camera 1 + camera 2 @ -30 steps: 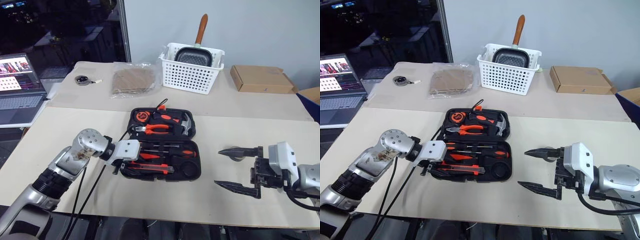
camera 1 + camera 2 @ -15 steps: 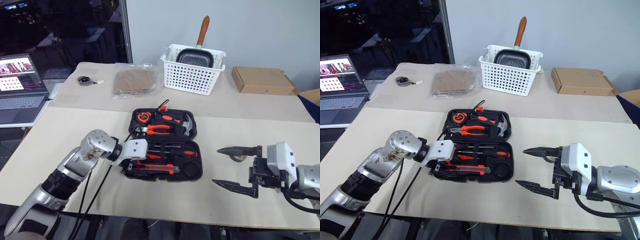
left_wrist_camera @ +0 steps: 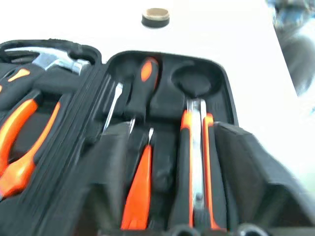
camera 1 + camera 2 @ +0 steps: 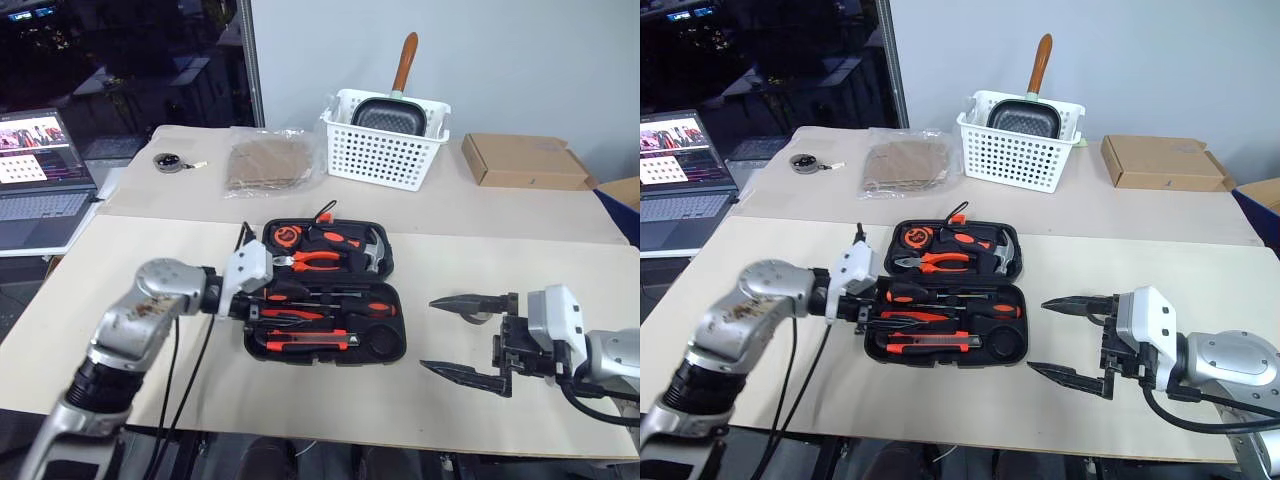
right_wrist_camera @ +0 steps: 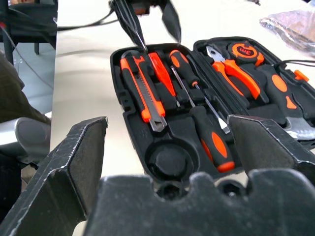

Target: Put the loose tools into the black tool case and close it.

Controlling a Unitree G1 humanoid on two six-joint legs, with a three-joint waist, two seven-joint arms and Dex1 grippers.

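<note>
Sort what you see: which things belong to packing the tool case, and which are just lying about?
Job: tool case, screwdrivers, box cutter, red cutter, tape roll.
Lying about: white basket, pan, cardboard box, laptop, corded disc.

Beige table (image 4: 150,240) carries open tool case (image 4: 325,290), basket (image 4: 383,140).

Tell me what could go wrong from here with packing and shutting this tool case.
1. The small greyish tape roll lies on the table outside the black moulded-plastic tool case, whose round recess is empty; shutting now would leave it out.
2. The left tool hangs open over the case's near half, so the lid could catch its fingers.
3. The wide-open right tool sits beside the roll and might knock it away.
</note>
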